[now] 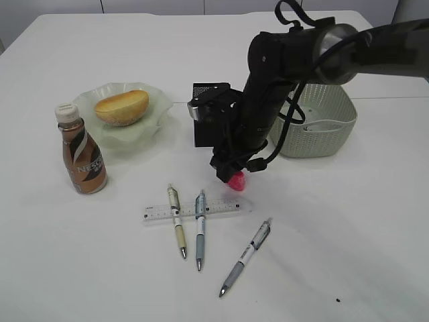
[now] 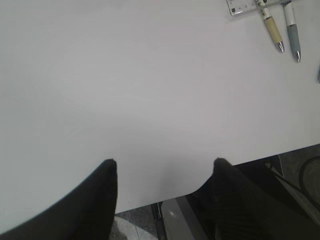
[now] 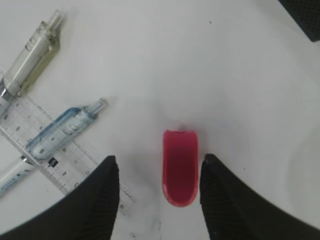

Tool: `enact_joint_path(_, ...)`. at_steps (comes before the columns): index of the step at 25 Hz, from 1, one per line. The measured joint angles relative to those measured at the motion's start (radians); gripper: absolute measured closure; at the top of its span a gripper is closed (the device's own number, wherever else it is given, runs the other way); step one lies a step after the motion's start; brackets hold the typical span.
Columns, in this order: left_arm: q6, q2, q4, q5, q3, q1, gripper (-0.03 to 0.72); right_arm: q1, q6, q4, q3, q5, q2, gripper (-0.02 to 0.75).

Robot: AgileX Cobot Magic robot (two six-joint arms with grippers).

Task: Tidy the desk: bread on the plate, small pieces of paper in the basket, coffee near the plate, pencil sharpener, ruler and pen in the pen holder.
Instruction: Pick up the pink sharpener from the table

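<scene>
The pink pencil sharpener point(image 3: 180, 167) lies on the white table between the fingers of my right gripper point(image 3: 159, 159). That gripper is open, with a gap on both sides, and the sharpener sits closer to the right finger. In the exterior view the right gripper point(image 1: 231, 173) hangs just over the sharpener point(image 1: 236, 180), in front of the black pen holder point(image 1: 208, 114). A clear ruler point(image 1: 198, 209) lies under two pens point(image 1: 177, 221) point(image 1: 200, 228); a third pen point(image 1: 245, 258) lies apart. Bread point(image 1: 121, 107) rests on the green plate point(image 1: 87, 100), with the coffee bottle point(image 1: 82, 151) beside it. My left gripper point(image 2: 164, 161) is open and empty. The small pieces of paper are out of view.
The pale green basket point(image 1: 318, 121) stands right of the right arm, which reaches across the middle of the table. The left gripper hovers over the table's near edge point(image 2: 150, 202), far from the pens point(image 2: 272, 27) and the ruler's end point(image 2: 240, 6).
</scene>
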Motion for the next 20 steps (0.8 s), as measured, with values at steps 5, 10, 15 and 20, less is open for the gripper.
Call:
enact_joint_path(5, 0.0, 0.0, 0.0, 0.0, 0.0, 0.0, 0.255, 0.009, -0.011, 0.0, -0.009, -0.011, 0.025, 0.318)
enact_joint_path(10, 0.0, 0.0, 0.0, 0.0, 0.0, 0.0, 0.255, 0.009, -0.016, -0.017, -0.011, -0.032, 0.025, 0.318)
enact_joint_path(15, 0.0, 0.0, 0.0, 0.0, 0.0, 0.0, 0.255, 0.009, -0.019, -0.031, -0.013, -0.045, 0.032, 0.318)
enact_joint_path(20, 0.0, 0.0, 0.002, 0.0, 0.0, 0.0, 0.255, 0.009, -0.021, -0.034, -0.013, -0.047, 0.042, 0.318)
